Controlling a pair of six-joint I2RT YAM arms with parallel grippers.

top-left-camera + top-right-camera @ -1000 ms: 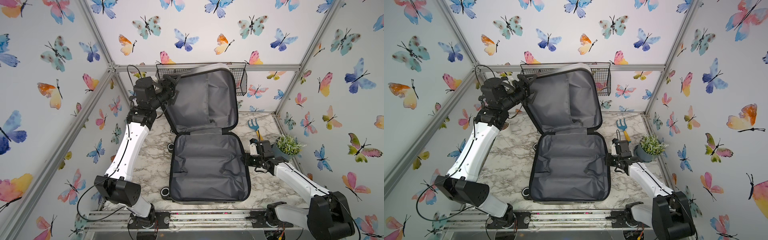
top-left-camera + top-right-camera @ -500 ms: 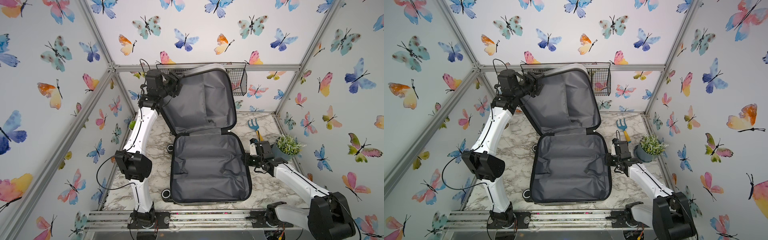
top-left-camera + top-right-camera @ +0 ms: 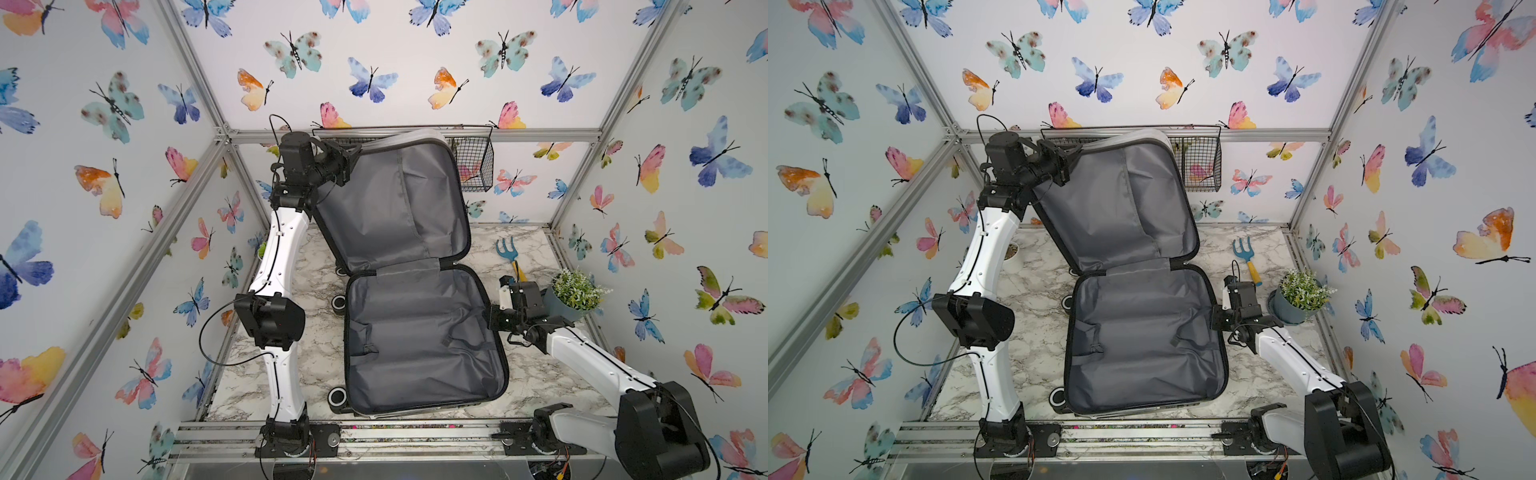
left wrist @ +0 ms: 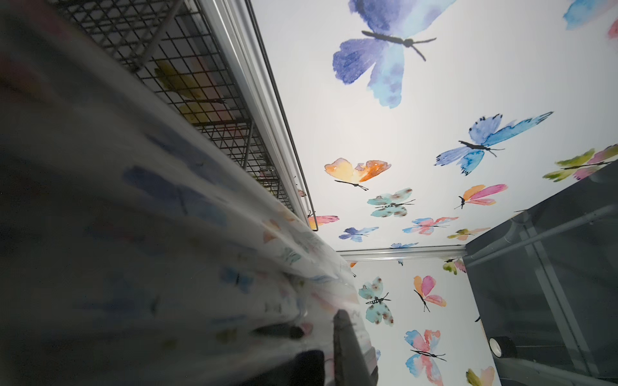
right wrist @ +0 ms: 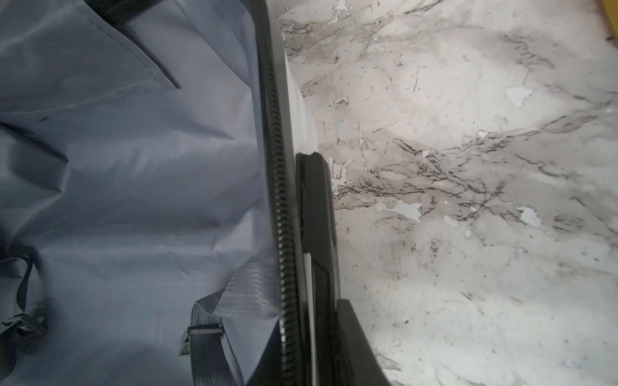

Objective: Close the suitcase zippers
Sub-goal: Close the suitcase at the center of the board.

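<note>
Two shell halves apart: the suitcase (image 3: 419, 340) lies wide open on the marble table (image 3: 316, 365).
Its lower half rests flat with the grey lining up, and the lid stands tilted back toward the wire basket (image 3: 476, 166). My left gripper (image 3: 351, 156) is at the lid's far left corner, one finger (image 4: 344, 337) against the printed shell; I cannot tell whether it is clamped or apart. My right gripper (image 3: 494, 318) sits at the lower half's right rim, a black finger (image 5: 316, 214) just outside the unjoined zippers (image 5: 279, 187); its spread I cannot tell either.
</note>
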